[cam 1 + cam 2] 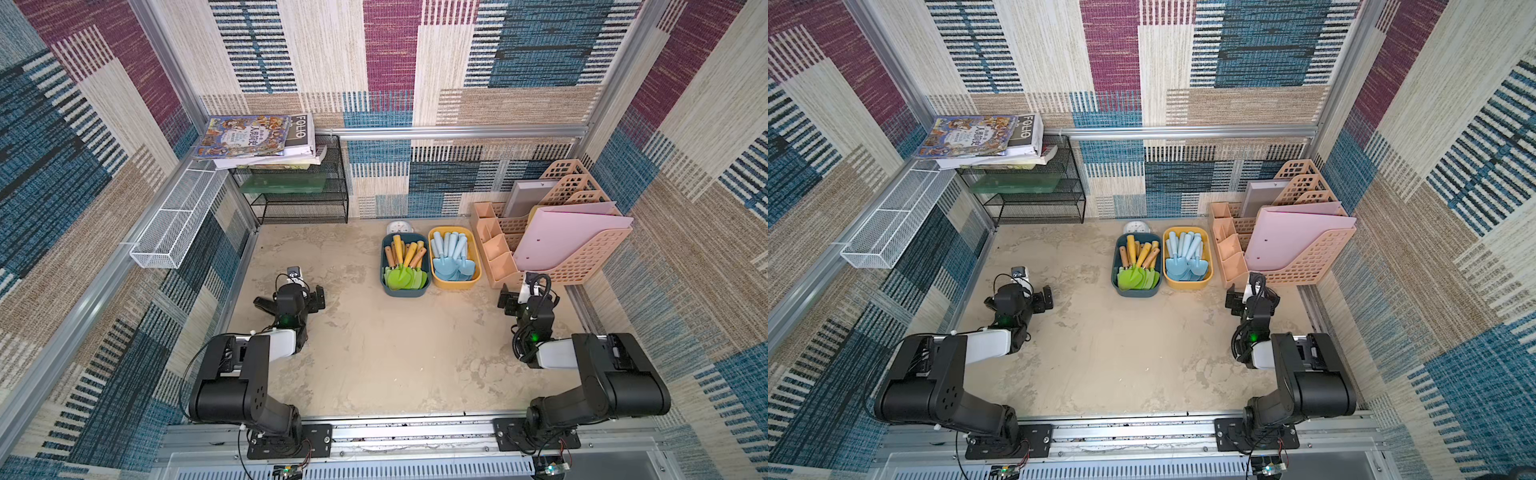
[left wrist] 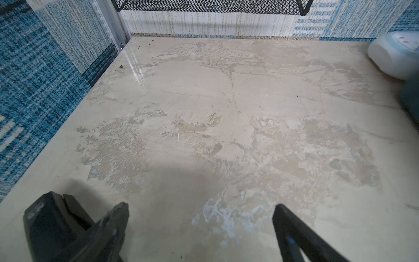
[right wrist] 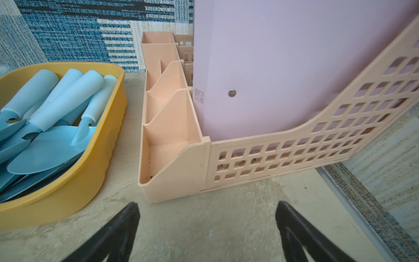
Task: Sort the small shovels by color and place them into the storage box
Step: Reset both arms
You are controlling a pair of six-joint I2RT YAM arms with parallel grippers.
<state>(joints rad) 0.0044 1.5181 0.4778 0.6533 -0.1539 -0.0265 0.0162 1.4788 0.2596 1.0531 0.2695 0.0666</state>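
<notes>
Several green-bladed small shovels [image 1: 405, 277] [image 1: 1138, 277] with wood or yellow handles lie in a dark teal storage box [image 1: 385, 286]. Beside it on the right, several pale blue shovels [image 1: 453, 257] [image 3: 52, 145] fill a yellow box [image 1: 455, 286] [image 3: 90, 181]. My left gripper [image 1: 291, 300] [image 2: 200, 206] hovers open over bare table at the left, well away from the boxes, with nothing between its fingers. My right gripper [image 1: 528, 296] [image 3: 206, 204] is open and empty too, low in front of the peach organiser, just right of the yellow box.
A peach desk organiser [image 1: 557, 249] [image 3: 172, 177] holding a pink folder [image 3: 294, 68] stands at the back right. A black mesh rack [image 1: 299, 195] with books [image 1: 253, 137] fills the back left corner, and a white wire basket [image 1: 178, 220] hangs on the left wall. A small white object [image 1: 399, 227] sits behind the teal box.
</notes>
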